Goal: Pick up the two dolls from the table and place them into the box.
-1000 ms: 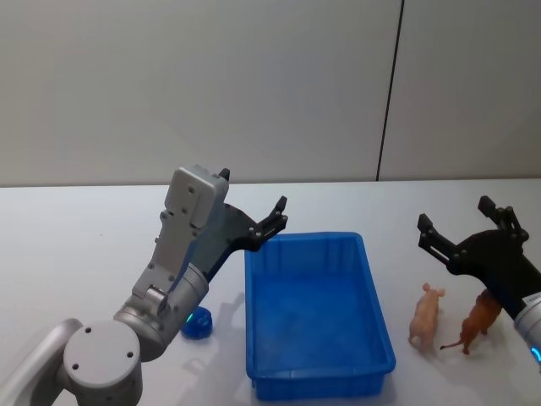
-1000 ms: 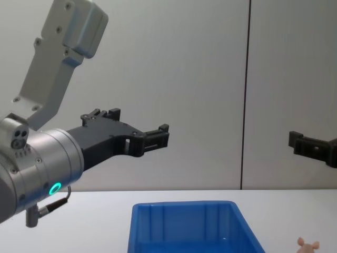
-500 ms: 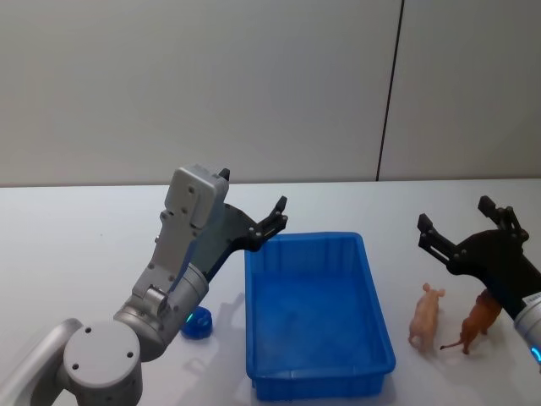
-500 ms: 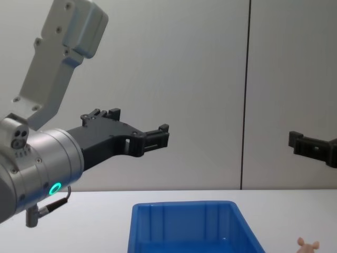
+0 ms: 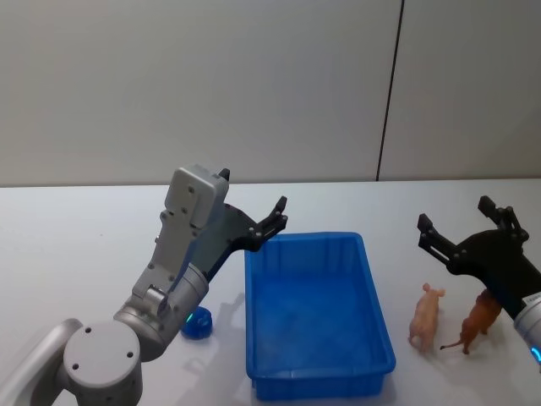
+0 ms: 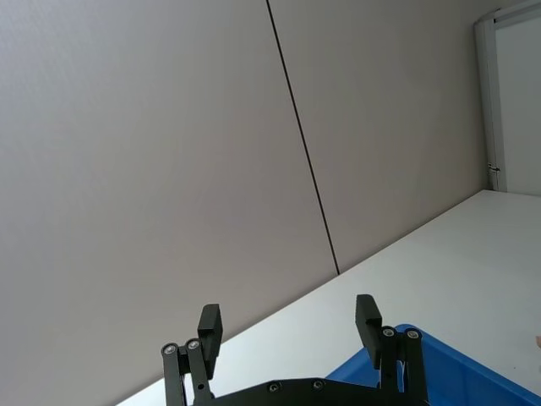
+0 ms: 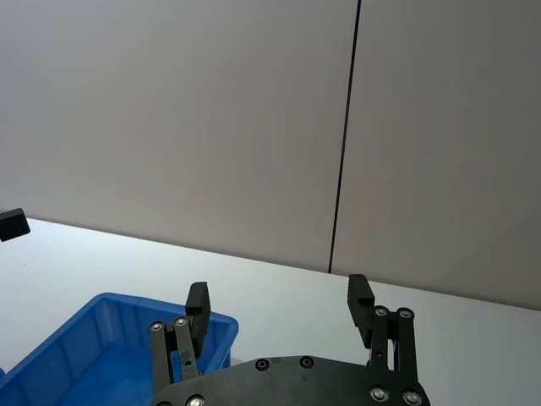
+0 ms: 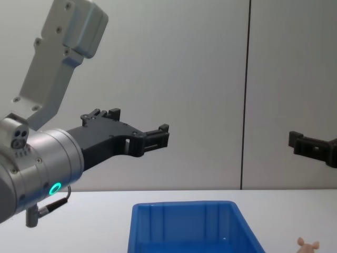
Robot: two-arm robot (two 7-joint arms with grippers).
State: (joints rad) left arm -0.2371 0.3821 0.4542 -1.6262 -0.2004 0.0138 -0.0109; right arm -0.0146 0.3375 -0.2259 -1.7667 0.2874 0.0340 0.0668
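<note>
Blue plastic, bright and glossy, makes up the box (image 5: 373, 298): an open-topped bin with a rolled rim that sits toward the near edge of the white desk (image 5: 76, 245), about midway across it. Its long axis runs from the near edge to the far edge, and its floor is bare.

Both dolls stand on the desk just beside the box's right wall, between that wall and the right edge. The pale pink doll (image 5: 425, 315) is the closer of the two to the box. It looks like a little four-legged animal with small rounded ears, its body lined up near to far and its head toward the far edge. From my chest I catch just those ears over the lower edge of the picture. The brown doll (image 5: 473, 326) stands just to its right, apart from it. Its thin tail trails back toward the near edge and its body slants away to the far right. Its front end is hidden behind my right arm.

My right gripper (image 5: 455, 216) hangs in the air above the two dolls, fingers spread wide and holding nothing. My left gripper (image 5: 281, 213) is raised over the box's far left corner, fingers likewise spread apart and empty, pointing toward the far edge of the desk
</note>
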